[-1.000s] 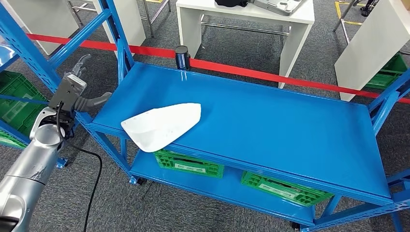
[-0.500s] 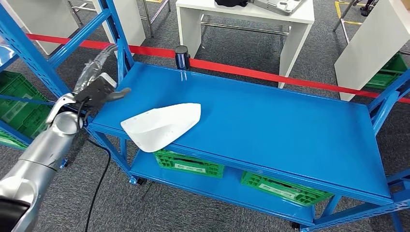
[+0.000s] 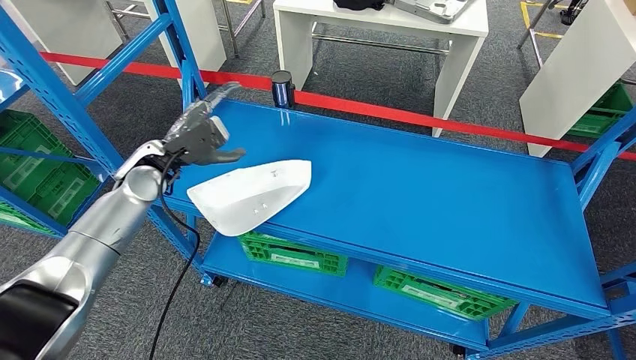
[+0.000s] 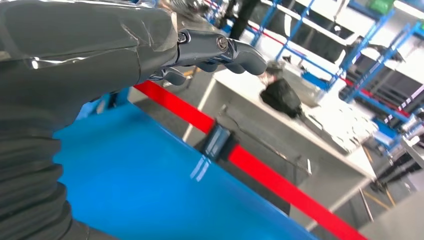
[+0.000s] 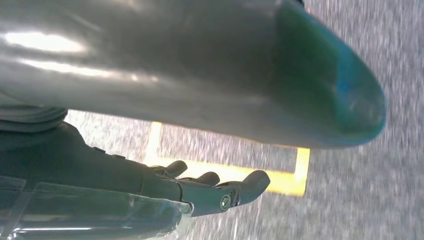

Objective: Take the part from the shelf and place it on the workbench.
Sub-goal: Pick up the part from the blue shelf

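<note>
The white part (image 3: 251, 195) is seen lying on the top deck of the blue shelf (image 3: 420, 195), at its front left, with one edge reaching over the shelf's front rim. The left hand (image 3: 201, 135) is held above the shelf's left end, just beside the part and apart from it; its fingers are spread and nothing is held in it (the thumb points toward the part). In the right wrist view the right hand (image 5: 210, 187) is shown over grey carpet and a yellow floor line, its fingers loosely extended and nothing gripped. Green crates (image 3: 292, 255) are stored on the lower deck.
</note>
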Available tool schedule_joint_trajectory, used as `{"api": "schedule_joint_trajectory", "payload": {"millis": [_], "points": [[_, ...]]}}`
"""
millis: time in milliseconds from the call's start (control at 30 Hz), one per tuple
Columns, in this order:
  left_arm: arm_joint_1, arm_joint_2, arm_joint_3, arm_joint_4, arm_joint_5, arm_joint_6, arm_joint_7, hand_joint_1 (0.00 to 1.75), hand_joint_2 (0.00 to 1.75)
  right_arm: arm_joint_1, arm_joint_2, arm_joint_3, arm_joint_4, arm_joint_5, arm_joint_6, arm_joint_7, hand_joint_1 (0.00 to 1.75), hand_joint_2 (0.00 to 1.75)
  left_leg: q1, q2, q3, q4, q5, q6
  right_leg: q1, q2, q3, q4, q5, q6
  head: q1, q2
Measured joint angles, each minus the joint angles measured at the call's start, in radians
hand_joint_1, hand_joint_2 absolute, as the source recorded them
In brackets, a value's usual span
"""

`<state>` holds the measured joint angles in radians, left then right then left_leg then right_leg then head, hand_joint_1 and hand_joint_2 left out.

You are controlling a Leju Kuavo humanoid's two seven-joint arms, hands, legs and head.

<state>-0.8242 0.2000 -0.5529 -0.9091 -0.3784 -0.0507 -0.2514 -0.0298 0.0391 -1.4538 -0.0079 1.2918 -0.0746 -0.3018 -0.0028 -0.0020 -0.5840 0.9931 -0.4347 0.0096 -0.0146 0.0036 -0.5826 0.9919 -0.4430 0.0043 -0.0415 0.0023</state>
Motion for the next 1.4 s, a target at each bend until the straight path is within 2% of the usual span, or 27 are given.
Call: {"api": "schedule_joint_trajectory", "payload": {"millis": [100, 233, 367, 767, 1000, 1400], "points": [[-0.016, -0.027, -0.025, 0.024, 0.004, -0.004, 0.006, 0.00, 1.75, 0.007, -0.011, -0.001, 0.000, -0.007, 0.012, -0.017, 0.00, 0.00, 0.000, 0.000, 0.000, 0.000, 0.000, 0.000, 0.000, 0.000, 0.000, 0.000, 0.000, 0.000, 0.000, 0.000], [-0.042, -0.060, -0.048, 0.078, 0.026, -0.006, 0.053, 0.00, 1.75, 0.013, -0.040, -0.003, 0.000, -0.032, -0.026, -0.047, 0.00, 0.00, -0.001, 0.000, -0.001, 0.000, 0.000, 0.000, -0.001, 0.000, 0.000, 0.000, 0.000, 0.000, 0.000, 0.000], [-0.061, -0.072, -0.051, 0.156, 0.051, -0.010, 0.089, 0.00, 1.75, 0.013, -0.061, -0.006, 0.000, -0.044, -0.045, -0.050, 0.00, 0.00, -0.002, 0.000, 0.000, 0.000, 0.000, 0.000, -0.001, 0.000, 0.000, 0.000, 0.000, 0.000, 0.000, 0.000], [-0.070, -0.043, -0.026, 0.311, 0.086, 0.018, 0.157, 0.00, 1.75, 0.011, -0.068, -0.006, 0.000, -0.031, -0.041, 0.005, 0.00, 0.00, 0.000, 0.000, -0.001, 0.000, 0.000, 0.000, 0.000, 0.000, 0.000, 0.000, 0.000, 0.000, 0.000, 0.000], [-0.048, -0.029, 0.006, 0.335, 0.114, 0.031, 0.177, 0.00, 1.75, 0.016, -0.065, 0.005, 0.000, -0.027, -0.049, 0.037, 0.00, 0.00, 0.000, 0.000, -0.001, 0.000, 0.000, 0.000, 0.000, 0.000, 0.000, 0.000, 0.000, 0.000, 0.000, 0.000], [-0.030, -0.024, 0.022, 0.342, 0.117, 0.032, 0.177, 0.00, 1.75, 0.017, -0.063, 0.009, 0.000, -0.027, -0.050, 0.038, 0.00, 0.00, 0.000, 0.000, -0.001, 0.000, 0.000, 0.000, 0.000, 0.000, 0.000, 0.000, 0.000, 0.000, 0.000, 0.000]]}}
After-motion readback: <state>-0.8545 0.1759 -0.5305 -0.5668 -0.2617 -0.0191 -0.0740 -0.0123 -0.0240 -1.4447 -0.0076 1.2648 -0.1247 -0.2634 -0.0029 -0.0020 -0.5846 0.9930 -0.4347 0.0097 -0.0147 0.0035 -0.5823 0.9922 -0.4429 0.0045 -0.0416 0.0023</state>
